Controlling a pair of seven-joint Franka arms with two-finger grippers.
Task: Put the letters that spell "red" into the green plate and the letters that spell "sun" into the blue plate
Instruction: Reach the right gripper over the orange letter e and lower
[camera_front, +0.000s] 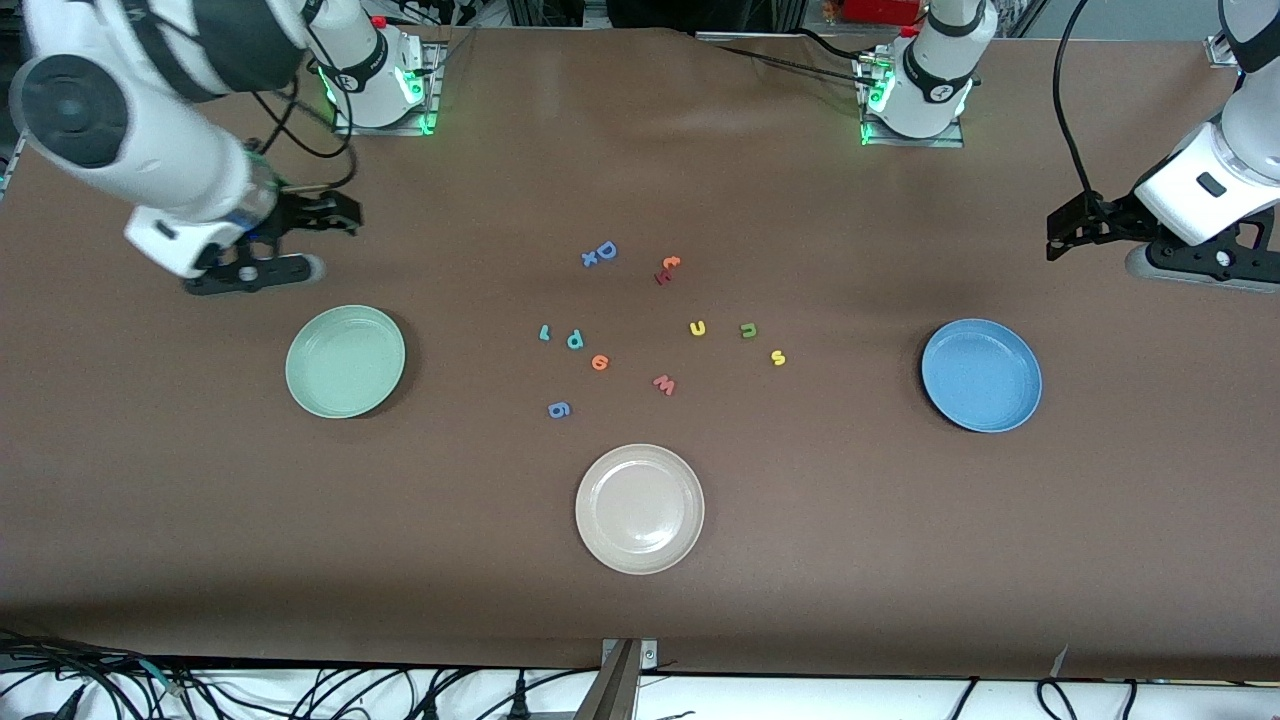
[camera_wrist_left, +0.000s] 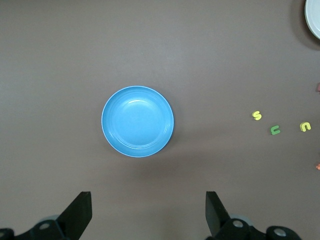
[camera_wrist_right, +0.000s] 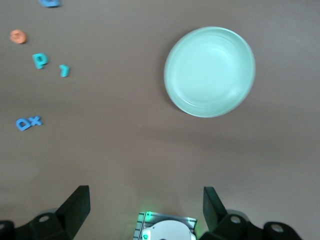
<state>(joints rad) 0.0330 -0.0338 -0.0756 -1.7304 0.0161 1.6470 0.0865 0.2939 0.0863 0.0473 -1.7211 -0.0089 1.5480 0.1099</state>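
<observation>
Stock as I read it from my station, nothing yet sorted.

Green plate (camera_front: 345, 361): on the tabletop toward the right arm's end, empty. Blue plate (camera_front: 981, 375): toward the left arm's end, empty. Beige plate (camera_front: 640, 509): nearest the front camera, mid-table, not part of the job.

"Red" set, mid-table on the green plate's side: teal r (camera_front: 544, 333), teal d (camera_front: 574, 339) just beside it, orange e (camera_front: 599, 362) slightly nearer the camera. All three lie flat and apart from one another.

"Sun" set, on the blue plate's side: yellow arch (camera_front: 697, 327), dark green arch (camera_front: 748, 330), yellow s (camera_front: 778, 357).

Distractors I leave alone: blue D (camera_front: 600, 253) with a small x touching it, red-orange pair (camera_front: 667, 269), pink w (camera_front: 664, 385), blue g (camera_front: 559, 409).

Right end effector (camera_front: 335, 217): jaws spread wide, holding nothing, hanging over bare tabletop between its base and the green plate. Left end effector (camera_front: 1060, 235): likewise wide open and empty, over the tabletop by the blue plate.

Step in hand, by my judgement: the first pick. I would send each arm to its own cluster, taking the letter closest to its plate first. The pieces are thin, so I would come straight down, straddle one letter only, and keep clear of the d when taking the r.
</observation>
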